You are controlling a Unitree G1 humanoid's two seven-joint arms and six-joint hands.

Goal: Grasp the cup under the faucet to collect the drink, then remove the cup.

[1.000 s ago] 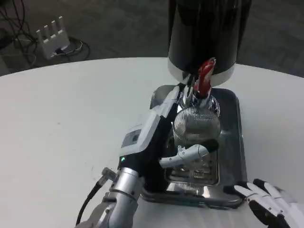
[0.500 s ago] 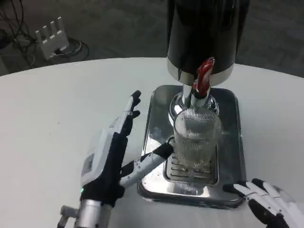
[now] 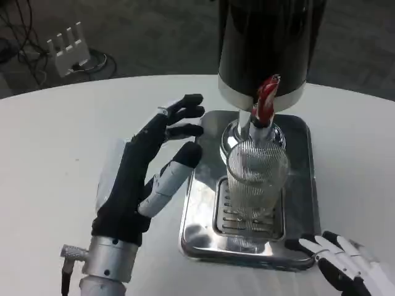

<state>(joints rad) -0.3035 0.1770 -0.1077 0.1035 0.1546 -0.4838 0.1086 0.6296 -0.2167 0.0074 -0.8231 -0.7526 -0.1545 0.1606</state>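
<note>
Head view: nearest, right hand (image 3: 352, 268) at the tray's (image 3: 308, 185) front corner, fingers spread, holding nothing, apparently waiting. Farther, left hand (image 3: 145, 179) partly open, empty, palm toward the cup (image 3: 256, 185), just right of its fingers. Cup upright on the grate, under the faucet (image 3: 264, 105), placed to catch the drink.

1. A tray (image 3: 305, 185) sits on the table (image 3: 62, 154), with the dispenser (image 3: 268, 43) at its back.
2. The cup (image 3: 256, 185) stands on the tray, under the faucet (image 3: 264, 105).
3. The left hand (image 3: 145, 172) is left of the cup, apart from it.
4. The right hand (image 3: 349, 265) lies at the tray's near right corner.
</note>
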